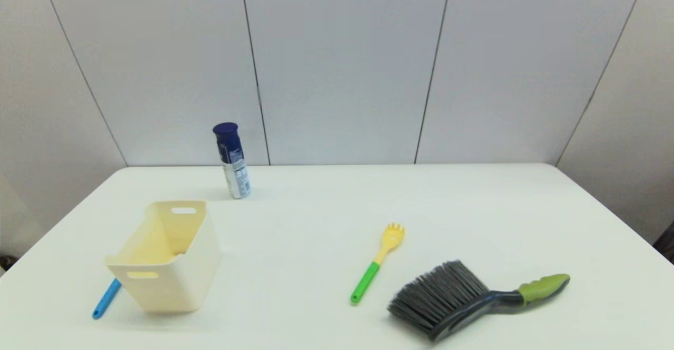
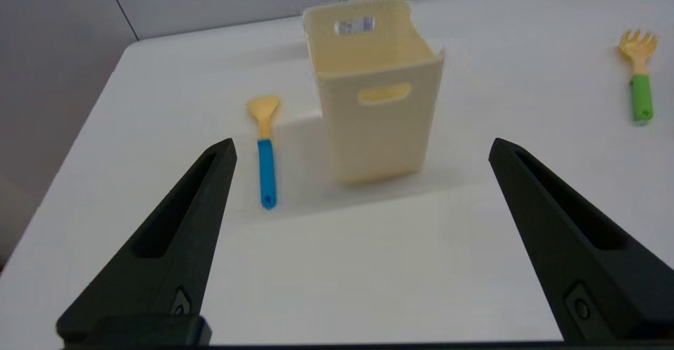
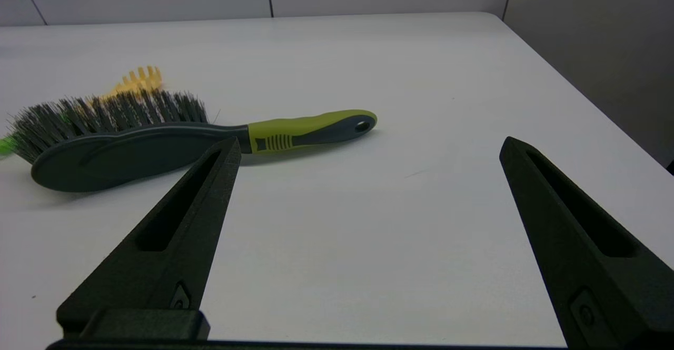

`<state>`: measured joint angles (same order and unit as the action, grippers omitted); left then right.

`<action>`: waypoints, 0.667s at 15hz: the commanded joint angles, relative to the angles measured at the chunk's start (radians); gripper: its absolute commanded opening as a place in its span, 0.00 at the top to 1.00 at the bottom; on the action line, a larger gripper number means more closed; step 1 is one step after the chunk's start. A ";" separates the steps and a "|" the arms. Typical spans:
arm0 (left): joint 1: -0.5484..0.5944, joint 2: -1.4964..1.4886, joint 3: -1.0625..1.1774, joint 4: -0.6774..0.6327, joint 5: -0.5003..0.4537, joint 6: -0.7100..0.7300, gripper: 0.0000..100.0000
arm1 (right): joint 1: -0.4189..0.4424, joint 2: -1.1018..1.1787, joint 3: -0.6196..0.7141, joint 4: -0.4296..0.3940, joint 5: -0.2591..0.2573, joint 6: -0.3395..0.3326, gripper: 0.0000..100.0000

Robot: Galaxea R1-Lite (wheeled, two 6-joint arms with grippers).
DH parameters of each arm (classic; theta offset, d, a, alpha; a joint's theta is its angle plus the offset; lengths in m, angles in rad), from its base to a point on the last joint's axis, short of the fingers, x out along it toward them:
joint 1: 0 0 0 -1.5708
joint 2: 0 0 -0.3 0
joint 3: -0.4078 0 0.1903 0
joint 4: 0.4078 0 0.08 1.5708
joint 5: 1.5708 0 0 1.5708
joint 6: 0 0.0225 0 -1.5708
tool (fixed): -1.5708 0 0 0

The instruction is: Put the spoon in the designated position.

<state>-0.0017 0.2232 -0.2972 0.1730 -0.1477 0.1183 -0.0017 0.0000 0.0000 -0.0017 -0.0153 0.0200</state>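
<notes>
The spoon (image 2: 266,150), with a pale yellow head and a blue handle, lies flat on the table just left of a cream bin. In the head view only its blue handle (image 1: 107,298) shows; the bin hides the head. My left gripper (image 2: 360,147) is open, hanging over the table's near edge with nothing between its fingers, short of the spoon and bin. My right gripper (image 3: 368,145) is open too, low over the table near the brush. Neither arm shows in the head view.
The cream bin (image 1: 167,258) with handle slots stands at the front left. A blue spray can (image 1: 232,160) stands behind it by the wall. A yellow fork with a green handle (image 1: 377,262) and a grey brush with a green handle (image 1: 474,297) lie at the front right.
</notes>
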 commanded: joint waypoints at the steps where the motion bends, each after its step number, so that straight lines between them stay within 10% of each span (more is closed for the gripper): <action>1: 0.002 -0.177 0.158 -0.012 0.000 0.004 0.00 | 0.000 0.000 0.000 0.000 0.000 0.000 0.00; 10: 0.002 -0.223 0.299 -0.167 0.117 0.003 0.00 | 0.000 0.000 0.000 0.000 0.000 0.000 0.00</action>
<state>-0.0004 0.0017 -0.0057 0.0051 -0.0306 0.1217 -0.0017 0.0000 0.0000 -0.0013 -0.0153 0.0200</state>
